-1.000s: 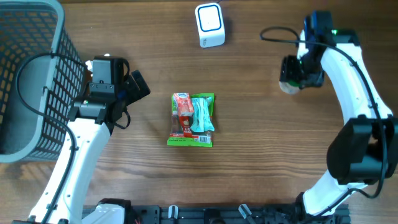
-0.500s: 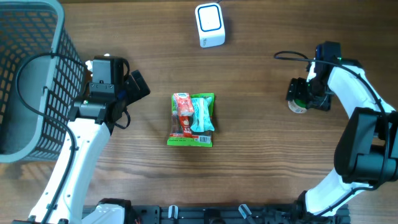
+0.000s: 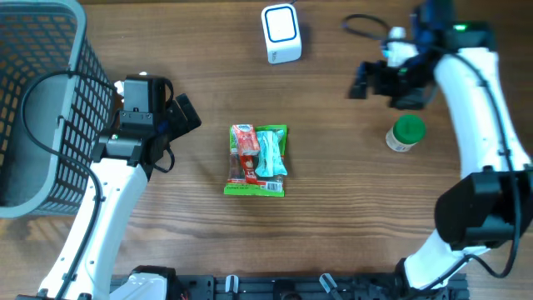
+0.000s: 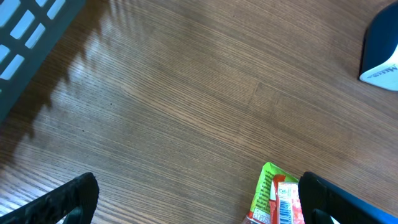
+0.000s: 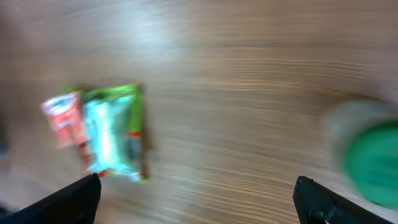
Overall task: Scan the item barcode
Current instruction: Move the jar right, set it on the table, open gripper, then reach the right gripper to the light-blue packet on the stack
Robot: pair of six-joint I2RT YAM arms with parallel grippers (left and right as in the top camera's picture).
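Note:
A green and red snack packet (image 3: 258,160) lies flat in the middle of the table, its barcode end showing in the left wrist view (image 4: 277,199). The white and blue scanner (image 3: 281,33) stands at the far edge. A small green-lidded jar (image 3: 405,132) stands upright on the right. My right gripper (image 3: 361,87) hangs open and empty, up and left of the jar; its blurred wrist view shows the packet (image 5: 102,134) and the jar (image 5: 373,162). My left gripper (image 3: 186,115) is open and empty, left of the packet.
A grey mesh basket (image 3: 42,108) fills the left side behind the left arm, its rim showing in the left wrist view (image 4: 25,37). The scanner's corner (image 4: 382,50) shows at that view's right edge. A black cable trails from the right arm near the far edge.
My right gripper set the green-lidded jar on the table, opened wide and moved away up and to the left. The left arm and the packet have not moved.

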